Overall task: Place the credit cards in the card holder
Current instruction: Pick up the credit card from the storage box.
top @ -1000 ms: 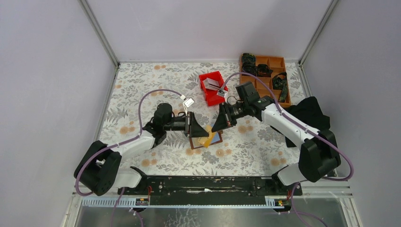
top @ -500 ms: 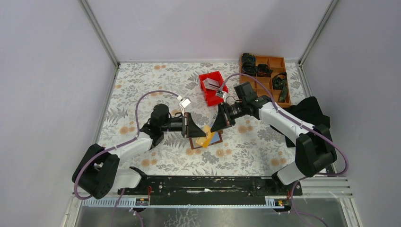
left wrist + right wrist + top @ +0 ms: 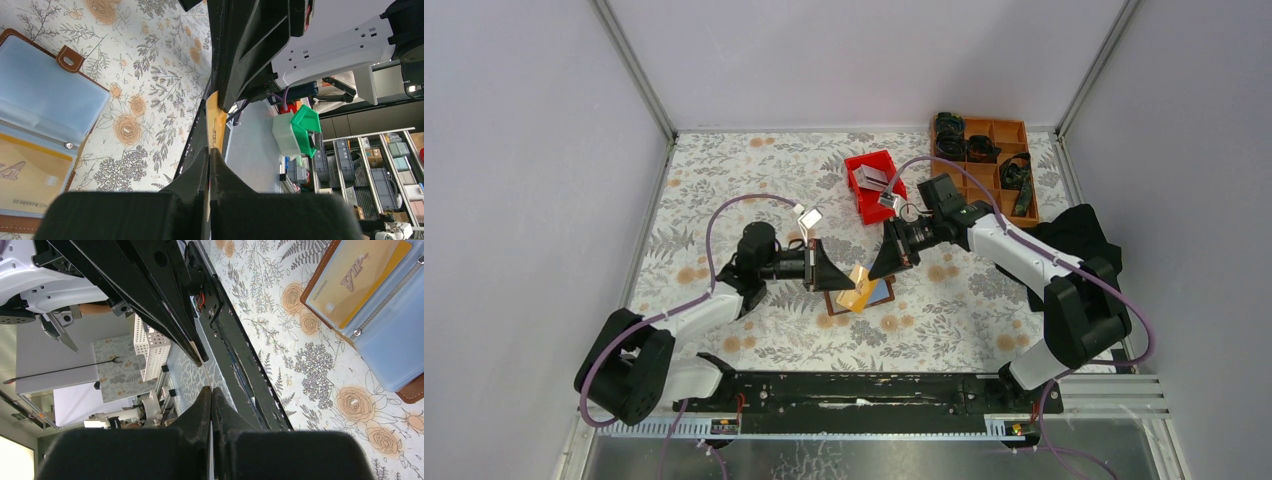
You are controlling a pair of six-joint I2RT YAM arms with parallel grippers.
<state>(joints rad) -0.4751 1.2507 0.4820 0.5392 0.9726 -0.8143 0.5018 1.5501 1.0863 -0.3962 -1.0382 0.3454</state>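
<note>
left fingers (image 3: pixel 197 170) clamped on the orange card (image 3: pixel 216 122), seen edge-on. right fingers (image 3: pixel 222 412) together at its far end and look to be pinching it too. It's held over the open card holder (image 3: pixel 50 100) on the desk (image 3: pixel 724 200) — gold card (image 3: pixel 25 185) sits in a pocket.

Right wrist view: gold card (image 3: pixel 345 287) in a clear pocket of the open brown wallet (image 3: pixel 413 390) on the table. It reads "VIP" in slanted capitals.
Left wrist view: same gold card (image 3: pixel 30 175). One large slanted letter shows, seen upside down. A row of small print runs beneath it, too small to read.
</note>
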